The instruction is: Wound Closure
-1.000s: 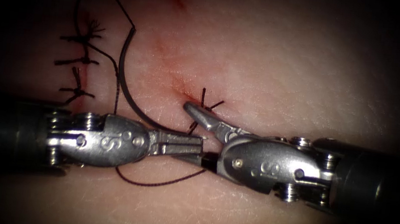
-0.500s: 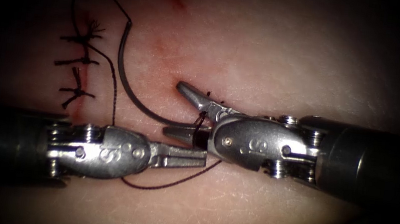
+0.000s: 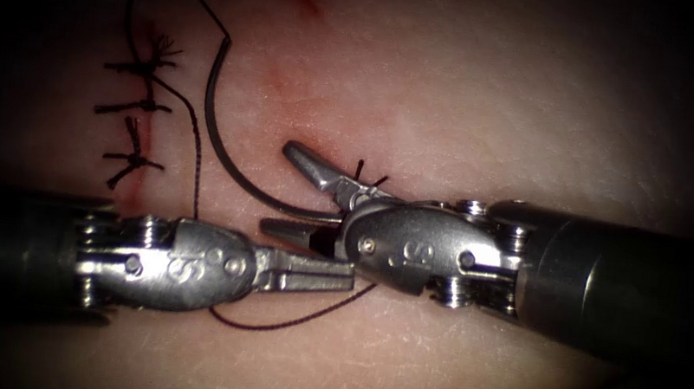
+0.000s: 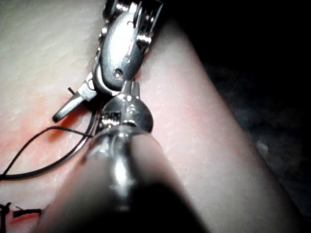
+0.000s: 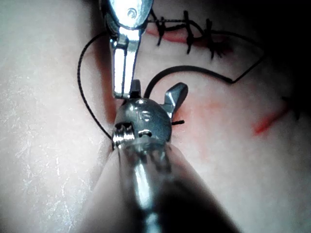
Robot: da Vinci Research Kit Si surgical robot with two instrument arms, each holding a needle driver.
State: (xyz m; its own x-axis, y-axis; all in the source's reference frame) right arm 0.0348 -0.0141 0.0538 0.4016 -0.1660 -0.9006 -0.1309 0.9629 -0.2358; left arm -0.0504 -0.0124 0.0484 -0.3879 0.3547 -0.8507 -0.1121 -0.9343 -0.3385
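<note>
Your left tool (image 3: 346,277) lies just below the pointed end of the needle (image 3: 213,131), its jaws pressed together with nothing between them. A slack bow of thread (image 3: 289,321) runs under it across the tissue (image 3: 479,105).

Your right tool (image 3: 275,188) has its jaws wide apart, one above the needle's pointed end and one below it. That end lies in the gap between them, and neither jaw is clamped on it.

The needle rests flat on the surface, to the right of the stitched cut (image 3: 140,114), and no part of it that you can see is in the tissue. Its curve bows toward the cut. Its thread end is at the top, farthest from both tools. From there the thread arches over toward the cut, then comes down between the cut and the needle to your left tool.

Three knotted stitches (image 3: 135,102) cross the cut. Short cut ends of thread (image 3: 360,170) stick up just beside your right tool's upper jaw. A smear of red fluid (image 3: 288,96) marks the tissue right of the needle.
</note>
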